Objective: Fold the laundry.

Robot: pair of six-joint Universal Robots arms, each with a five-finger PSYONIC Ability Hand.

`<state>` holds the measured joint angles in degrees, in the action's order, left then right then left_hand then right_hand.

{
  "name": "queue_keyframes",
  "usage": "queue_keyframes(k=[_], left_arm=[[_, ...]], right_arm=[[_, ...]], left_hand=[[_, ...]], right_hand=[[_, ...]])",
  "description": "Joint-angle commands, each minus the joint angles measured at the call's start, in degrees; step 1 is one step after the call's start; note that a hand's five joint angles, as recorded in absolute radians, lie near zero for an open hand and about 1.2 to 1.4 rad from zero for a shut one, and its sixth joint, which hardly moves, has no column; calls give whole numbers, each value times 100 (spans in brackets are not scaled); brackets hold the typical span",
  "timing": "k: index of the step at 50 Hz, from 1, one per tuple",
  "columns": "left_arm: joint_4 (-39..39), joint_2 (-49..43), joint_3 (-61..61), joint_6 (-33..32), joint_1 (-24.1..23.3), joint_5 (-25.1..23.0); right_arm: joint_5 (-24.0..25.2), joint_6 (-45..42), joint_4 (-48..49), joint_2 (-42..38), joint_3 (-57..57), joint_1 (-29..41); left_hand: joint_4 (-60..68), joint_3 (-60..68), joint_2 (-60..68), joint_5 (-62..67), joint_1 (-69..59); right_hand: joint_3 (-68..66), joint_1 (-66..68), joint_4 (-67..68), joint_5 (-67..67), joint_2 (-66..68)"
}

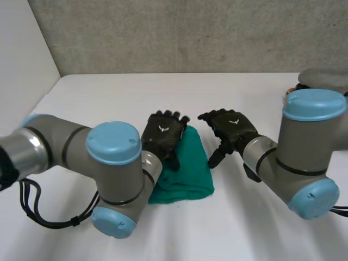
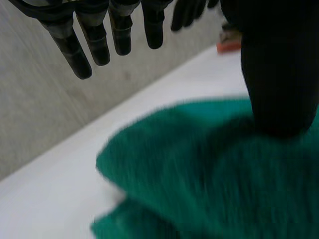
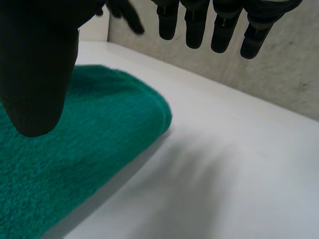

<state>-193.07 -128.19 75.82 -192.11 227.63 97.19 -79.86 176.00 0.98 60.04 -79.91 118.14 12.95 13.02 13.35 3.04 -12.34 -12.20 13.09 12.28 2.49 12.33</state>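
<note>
Head view first. The green towel (image 1: 185, 168) lies folded in the middle of the white table (image 1: 109, 92). Its near left part is cut off behind the big joint of the left arm (image 1: 114, 163), so that edge can't be checked. The left hand (image 1: 165, 135) sits over the towel's far left corner, fingers straight and gripping nothing. Whether the palm actually touches the cloth is hard to say. The right hand (image 1: 232, 126) hangs just beside the towel's right edge, fingers loose and a bit bent, nothing in it. Way over at the far right there's a grey thing (image 1: 326, 79) with a reddish bit by it. It's mostly hidden behind the blue cap of the right arm (image 1: 304, 147), and I have no idea what it is.

Left wrist view: the left hand's fingers (image 2: 75, 50) are straight and spread, up off the table and pointing at the grey wall (image 2: 40, 109). Its thumb (image 2: 279, 74) points down at the towel and covers a patch of it. Touching or just above, can't tell. Past the thumb there's a small orange-red thing (image 2: 229, 45) on the table, but I can't make out what it is.

Right wrist view: that hand's fingers (image 3: 194, 25) are straight too, over bare table. Its thumb (image 3: 35, 74) hangs in front of the towel and blocks a piece, and the towel's rounded fold runs out from beside it.
</note>
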Motion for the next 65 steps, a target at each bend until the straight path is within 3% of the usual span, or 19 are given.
queue_keyframes(k=[1,5,10,14,19,31,34,40,45,48,57,65], left_arm=[[173,-189,82,-1099,44,809],[226,-153,309,-1775,202,1336],[226,-145,600,-1962,317,1355],[226,-136,767,-1962,308,1241],[217,223,908,-1900,317,784],[208,1691,847,-1189,439,134],[226,1929,794,-934,720,-287],[691,2149,697,-275,1213,-1728],[1516,2176,574,77,1564,-3343],[1746,2184,521,104,1644,-3968],[1773,2184,495,121,1679,-4121],[1773,2176,504,139,1679,-4121]], right_arm=[[286,-13,-221,-562,431,51],[295,-83,-388,-993,783,287],[181,-319,-555,-1599,1213,367],[-109,-601,-564,-1645,1328,385],[-364,-1120,-564,-1198,1303,402],[-425,-1226,-362,-19,583,464],[-425,-1208,-108,192,204,604],[-575,-1243,779,377,-841,1245],[-742,-1270,1781,280,-1536,1667],[-768,-1366,2431,149,-1782,1852],[-891,-2402,3171,-659,-1625,1905],[-1216,-2632,3496,-1047,-1256,1897]], left_hand=[[433,426,392,424,-494],[433,426,393,424,-494],[383,376,342,374,-444],[316,308,275,306,-376],[316,308,275,306,-376],[198,191,157,188,-259],[231,224,191,222,-292],[400,392,359,390,-461],[299,292,258,290,-360],[231,224,191,222,-292],[248,241,207,239,-309],[265,258,224,256,-326]], right_hand=[[220,-309,-228,-249,-233],[220,-309,-228,-249,-233],[220,-309,-228,-249,-233],[220,-309,-228,-249,-233],[220,-309,-228,-249,-233],[220,-309,-228,-249,-233],[220,-309,-228,-249,-233],[220,-309,-228,-249,-233],[220,-309,-228,-249,-233],[220,-309,-228,-249,-233],[220,-309,-228,-249,-233],[-223,134,216,194,210]])
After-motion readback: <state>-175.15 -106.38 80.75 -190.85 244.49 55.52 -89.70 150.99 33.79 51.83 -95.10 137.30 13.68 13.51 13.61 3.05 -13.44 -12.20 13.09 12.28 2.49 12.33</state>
